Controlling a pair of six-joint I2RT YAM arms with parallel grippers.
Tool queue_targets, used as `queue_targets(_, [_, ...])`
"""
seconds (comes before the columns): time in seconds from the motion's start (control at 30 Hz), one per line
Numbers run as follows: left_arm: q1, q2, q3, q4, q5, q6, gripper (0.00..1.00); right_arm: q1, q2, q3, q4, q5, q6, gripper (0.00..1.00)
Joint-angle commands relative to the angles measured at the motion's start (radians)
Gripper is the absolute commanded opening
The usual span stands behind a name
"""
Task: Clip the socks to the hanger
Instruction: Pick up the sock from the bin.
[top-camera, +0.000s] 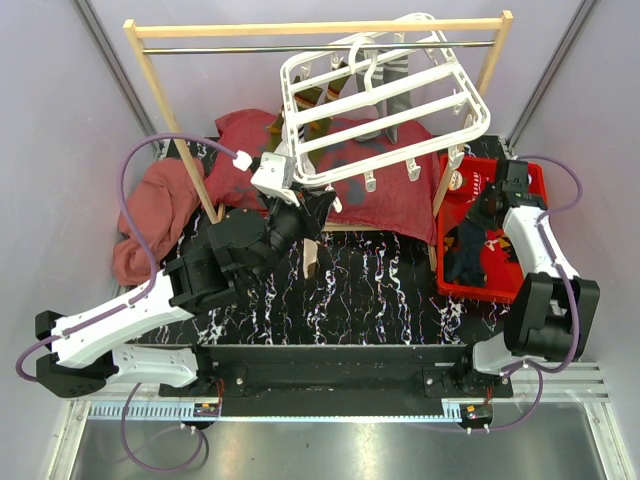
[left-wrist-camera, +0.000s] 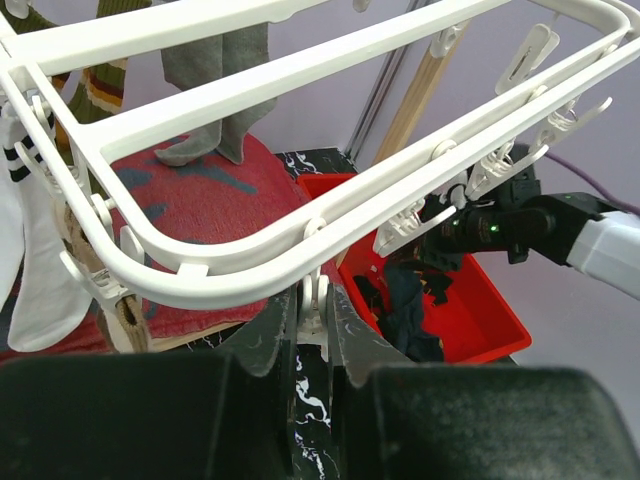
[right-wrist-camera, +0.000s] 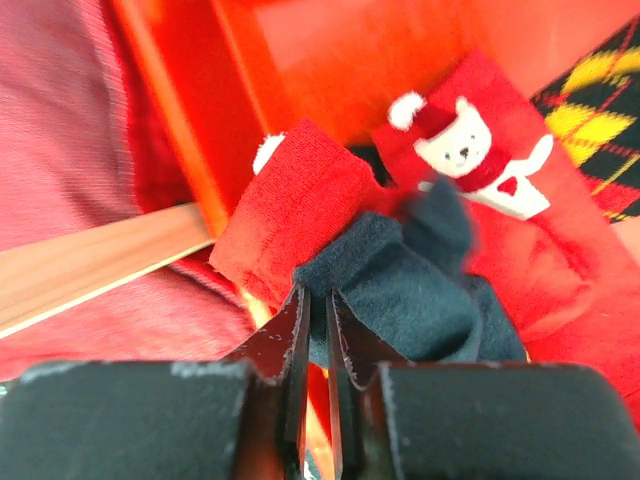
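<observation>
**Gripper at the navy sock in the red bin**

The right gripper (right-wrist-camera: 315, 295), jaws nearly together, has its tips at the edge of a navy sock (right-wrist-camera: 400, 300). The sock lies on two red socks (right-wrist-camera: 290, 205), one of them bearing a white bear (right-wrist-camera: 465, 150). A black-and-yellow checked sock (right-wrist-camera: 600, 110) lies at the far right. Outside the bin wall (right-wrist-camera: 330, 50) are a red cloth (right-wrist-camera: 70, 120) and a wooden bar (right-wrist-camera: 90, 265).

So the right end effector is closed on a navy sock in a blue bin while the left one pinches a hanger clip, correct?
No: the bin is red, not blue, as the top external view shows. The rest holds: the right end effector is closed on the navy sock, and the left end effector is pinching a clip on the hanger.
</observation>
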Motion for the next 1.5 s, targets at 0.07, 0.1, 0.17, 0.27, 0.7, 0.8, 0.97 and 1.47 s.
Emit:
queue_targets(0.07, [0.006, -0.006, 0.033, 0.036, -0.007, 0.006, 0.1, -0.002, 0.105, -0.06, 0.115, -0.028, 0.001, 0.16])
queue_targets(0.1, [0.006, -0.006, 0.033, 0.04, -0.007, 0.008, 0.1, -0.002, 0.116, -0.063, 0.138, -0.029, 0.0, 0.21])
queue_targets(0.17, [0.006, -0.006, 0.03, 0.049, -0.001, 0.006, 0.1, -0.002, 0.146, -0.057, 0.139, -0.029, -0.006, 0.26])
queue_targets(0.27, [0.005, -0.005, 0.027, 0.051, 0.008, 0.003, 0.1, -0.002, 0.154, -0.057, 0.141, -0.016, -0.017, 0.29])
queue_targets(0.7, [0.005, -0.02, 0.009, 0.065, 0.019, 0.003, 0.1, -0.002, 0.08, -0.134, 0.146, 0.014, -0.008, 0.31])
queue_targets(0.8, [0.005, -0.021, 0.01, 0.065, 0.022, 0.002, 0.1, -0.002, 0.077, -0.142, 0.149, 0.012, -0.003, 0.31])
queue_targets(0.97, [0.005, -0.029, 0.006, 0.065, 0.019, 0.0, 0.1, -0.002, 0.03, -0.16, 0.147, 0.035, 0.012, 0.2])
queue_targets(1.47, [0.005, -0.011, 0.024, 0.063, 0.039, -0.011, 0.1, -0.002, -0.096, -0.195, 0.153, -0.043, 0.052, 0.24])
